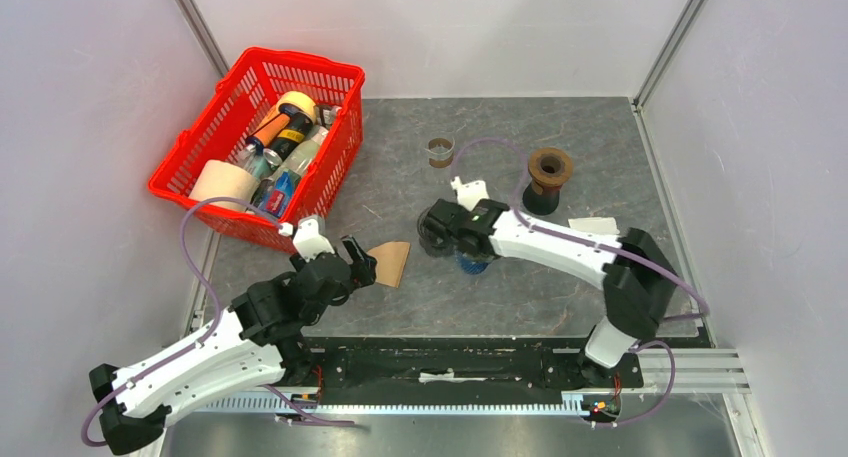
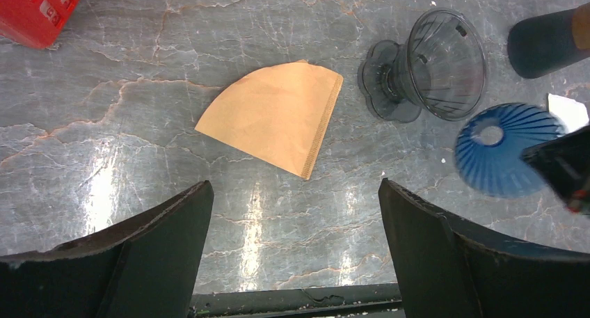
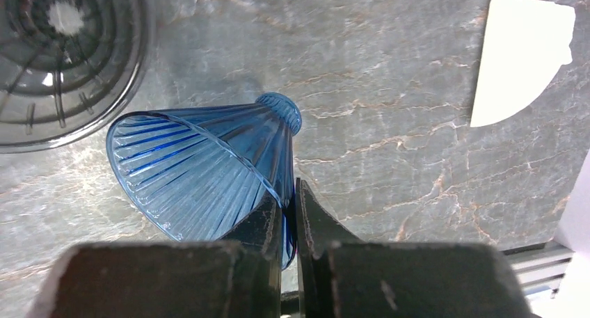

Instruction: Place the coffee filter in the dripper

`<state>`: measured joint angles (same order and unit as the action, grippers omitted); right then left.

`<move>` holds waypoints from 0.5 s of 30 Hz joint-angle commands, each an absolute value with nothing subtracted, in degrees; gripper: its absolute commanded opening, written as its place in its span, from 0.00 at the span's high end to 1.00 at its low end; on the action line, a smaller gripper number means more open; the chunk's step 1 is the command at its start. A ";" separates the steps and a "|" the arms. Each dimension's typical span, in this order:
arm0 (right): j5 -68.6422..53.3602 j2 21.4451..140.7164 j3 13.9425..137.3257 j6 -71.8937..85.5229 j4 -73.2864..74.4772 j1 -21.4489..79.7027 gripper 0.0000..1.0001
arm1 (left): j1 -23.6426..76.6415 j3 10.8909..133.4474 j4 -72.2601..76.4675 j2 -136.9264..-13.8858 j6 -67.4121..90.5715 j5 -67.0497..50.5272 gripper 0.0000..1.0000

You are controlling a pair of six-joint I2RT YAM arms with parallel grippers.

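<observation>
Red mesh basket [image 1: 335, 162] at the far left of the grey marbled desk [image 1: 520, 297], packed with bottles [image 1: 300, 157], a white roll [image 1: 224, 182] and a yellow tape ring [image 1: 295, 105]; labels on these too small to read. Brown coffee filter [image 2: 275, 116], folded flat into a fan shape, lying on the desk just right of the basket's near corner, touching nothing. Left end effector [image 2: 293, 193] poised just on the near side of the filter, jaws spread wide and empty, one finger [image 2: 160, 248] to each side in the left wrist view. Farther right of the basket, smoky clear dripper [image 2: 445, 60] standing upright. Just beyond it, blue ribbed dripper [image 3: 195, 158], tipped off upright, thin wall pinched at the rim by the right end effector [image 3: 290, 210], jaws almost fully closed on it. White filter [image 3: 518, 60] flat on the desk, farthest right from the basket.
</observation>
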<state>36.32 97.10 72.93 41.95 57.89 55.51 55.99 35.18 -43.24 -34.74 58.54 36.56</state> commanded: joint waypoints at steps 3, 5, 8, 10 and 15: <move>27.82 83.74 75.21 36.73 57.96 43.65 1.00 | 56.07 35.99 -41.77 -34.37 58.69 37.25 0.04; 21.34 80.55 76.52 33.92 57.09 37.94 1.00 | 56.02 36.15 -39.04 -34.37 56.21 35.11 0.04; 15.18 77.92 80.36 30.74 57.28 30.00 1.00 | 56.02 36.63 -35.06 -34.67 52.77 31.66 0.04; 10.77 77.98 83.72 29.95 57.83 23.88 1.00 | 56.07 36.92 -33.38 -35.10 51.37 30.70 0.04; -6.32 84.35 92.94 28.14 61.10 9.38 1.00 | 56.07 37.07 -31.73 -37.29 49.93 30.81 0.04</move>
<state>9.67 80.18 85.80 31.40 58.78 17.34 55.99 35.20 -36.05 -35.64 53.49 31.20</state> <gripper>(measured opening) 0.111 0.961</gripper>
